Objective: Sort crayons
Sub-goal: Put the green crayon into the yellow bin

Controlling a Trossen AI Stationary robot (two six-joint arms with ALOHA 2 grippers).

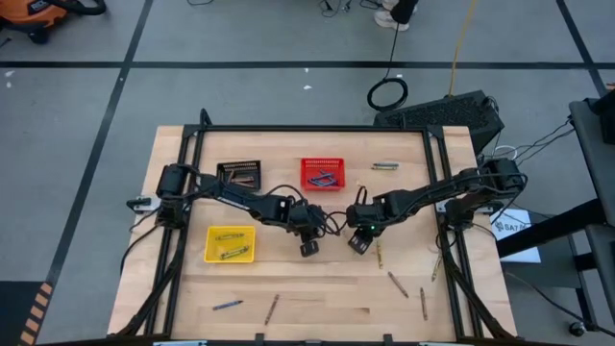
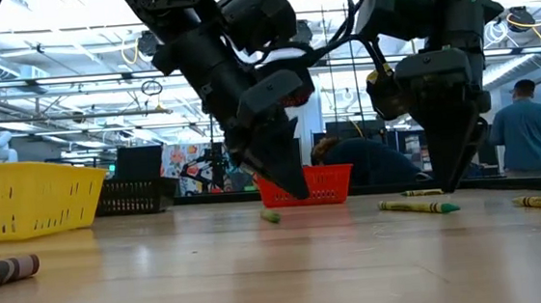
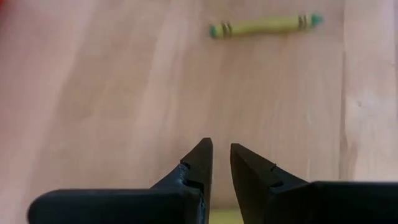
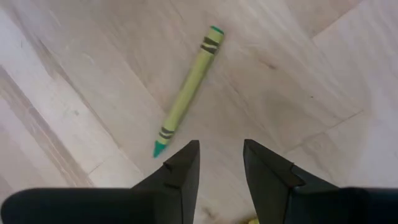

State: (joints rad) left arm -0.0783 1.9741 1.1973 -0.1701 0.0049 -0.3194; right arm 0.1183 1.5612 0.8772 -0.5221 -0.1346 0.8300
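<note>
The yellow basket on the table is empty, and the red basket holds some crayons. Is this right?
Not quite. The high view shows the yellow basket already holds crayons, so it is not empty. The red basket does hold some crayons.

Crayons lie flat and scattered on the counter (image 1: 288, 288). A yellow-green crayon (image 4: 188, 91) with a green tip lies slantwise. Another (image 1: 385, 166) lies near the far edge. A blue one (image 1: 228, 305) and a brown one (image 1: 272, 308) lie close together near the front edge; three more (image 1: 398, 284) lie front-right.
</note>
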